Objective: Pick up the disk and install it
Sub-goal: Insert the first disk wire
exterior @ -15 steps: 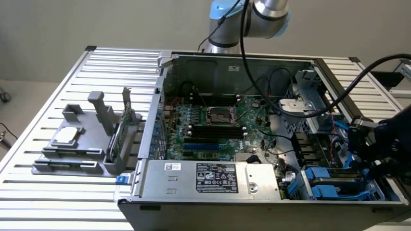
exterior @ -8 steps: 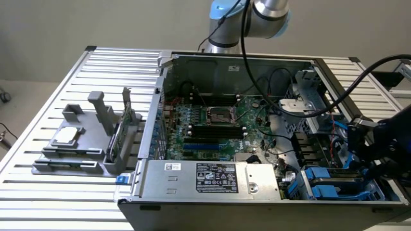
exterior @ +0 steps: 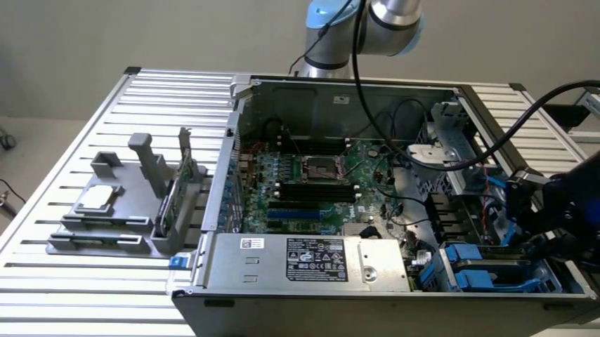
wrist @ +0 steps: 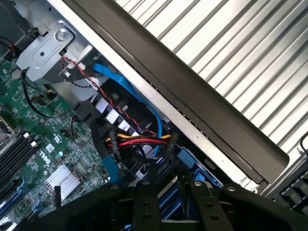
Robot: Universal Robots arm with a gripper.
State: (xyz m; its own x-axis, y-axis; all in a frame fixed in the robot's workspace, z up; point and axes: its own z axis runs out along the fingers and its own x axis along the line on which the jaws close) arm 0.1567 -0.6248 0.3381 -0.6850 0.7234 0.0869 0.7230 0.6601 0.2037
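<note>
Exterior view: an open computer case (exterior: pixel 375 95) is lying on the slatted tabletop (exterior: pixel 56 295) with its motherboard (exterior: pixel 319 182) facing up. The arm (exterior: pixel 375 21) is entering at the upper middle of the frame. The gripper (exterior: pixel 544 232) is hanging as a dark mass at the exterior view's right edge, over the drive-bay corner of the case and just above two blue carriers (exterior: pixel 466 261). At the exterior view's left, well apart from the gripper, a grey fixture (exterior: pixel 103 232) is sitting on the tabletop, carrying a small silver chip (exterior: pixel 98 200) and an upright green card (exterior: pixel 180 186).

Wrist view: this one is giving the jaws close up. Two black fingers (wrist: pixel 144 207) are standing partway closed with nothing gripped between them, above the blue frames down in the bay. Red, yellow and black wires (wrist: pixel 139 141) and a blue cable (wrist: pixel 130 91) are running just beyond the fingers. The dark case wall (wrist: pixel 202 96) is crossing diagonally, with tabletop slats behind it. A finned heatsink (wrist: pixel 61 179) is sitting on the green board.
</note>
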